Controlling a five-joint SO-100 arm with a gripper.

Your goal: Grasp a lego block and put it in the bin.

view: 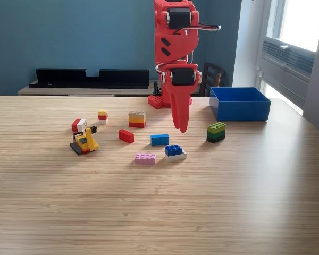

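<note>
Above the scattered blocks, the red gripper (181, 127) hangs with jaws partly open, holding nothing; the bin (240, 110) sits well apart at the exterior view's right; descending closed could knock the blue block (159, 139) aside.

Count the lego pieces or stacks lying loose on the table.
8: red-white piece, yellow vehicle, small stack, tan stack, red brick, blue brick, pink plate, blue-on-white. Plus green stack, making 9.

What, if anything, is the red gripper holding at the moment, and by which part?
Nothing is held. The gripper hangs partly open and empty above the table, with no block between its fingers.
</note>
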